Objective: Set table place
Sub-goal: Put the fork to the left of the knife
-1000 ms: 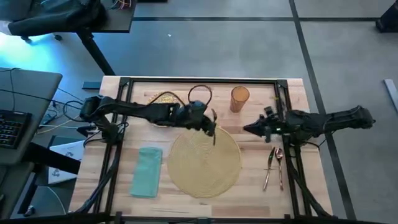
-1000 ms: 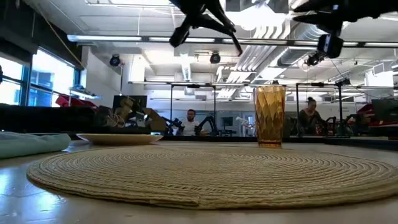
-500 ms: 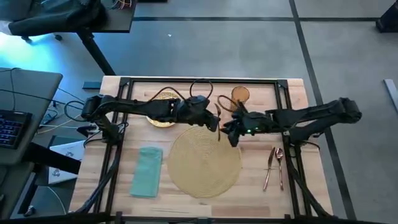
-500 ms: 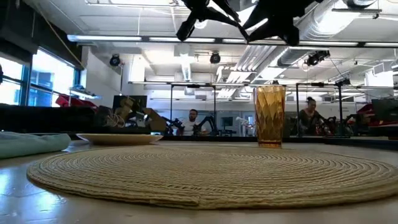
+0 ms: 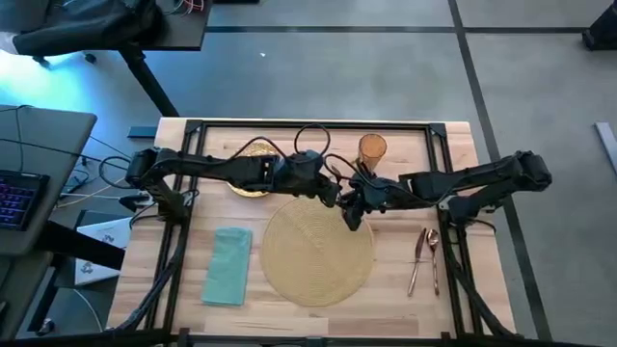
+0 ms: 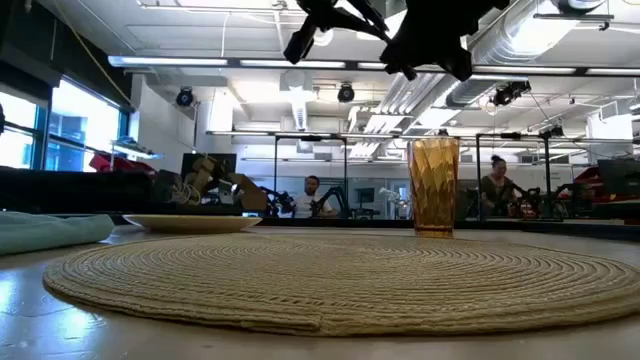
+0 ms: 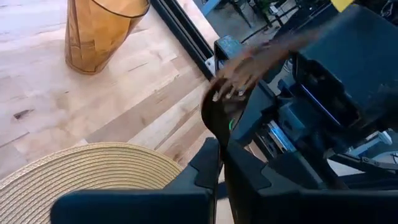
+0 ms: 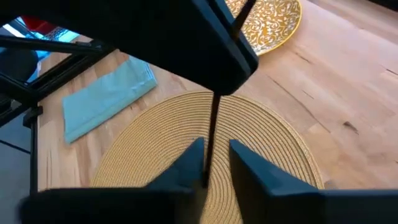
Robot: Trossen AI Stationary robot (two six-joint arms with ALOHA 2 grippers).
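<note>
My left gripper [image 5: 335, 193] is shut on a thin copper-coloured piece of cutlery [image 8: 212, 124], high over the far right part of the woven placemat [image 5: 313, 251]. Whether it is the fork, knife or spoon, I cannot tell. My right gripper [image 8: 216, 163] is open, its fingers on either side of that piece's lower end. The gold plate [image 5: 253, 159] lies on the table, partly under the left arm. The teal napkin [image 5: 228, 267] lies flat left of the placemat. The amber tumbler [image 5: 372, 151] stands upright at the far side. My left gripper pinches the cutlery piece between its two fingers [image 7: 210, 163]; the dark shaft [image 7: 209, 118] rises from them to a blurred copper end. The fingers reach in from the table's left. The piece is lifted clear of the placemat. My right gripper: whether a finger touches the shaft [image 8: 210, 158], I cannot tell.
A spoon [image 5: 433, 241] and another copper piece [image 5: 416, 262] lie side by side on the wood right of the placemat, under the right arm. Black frame rails [image 5: 308, 124] run along the table's far side and both ends. People sit in the room beyond.
My right gripper has come from the table's right side toward the left, up to my left gripper, over the placemat's far right part. Its fingers now stand around the hanging cutlery piece. My left gripper has kept its hold, almost still.
</note>
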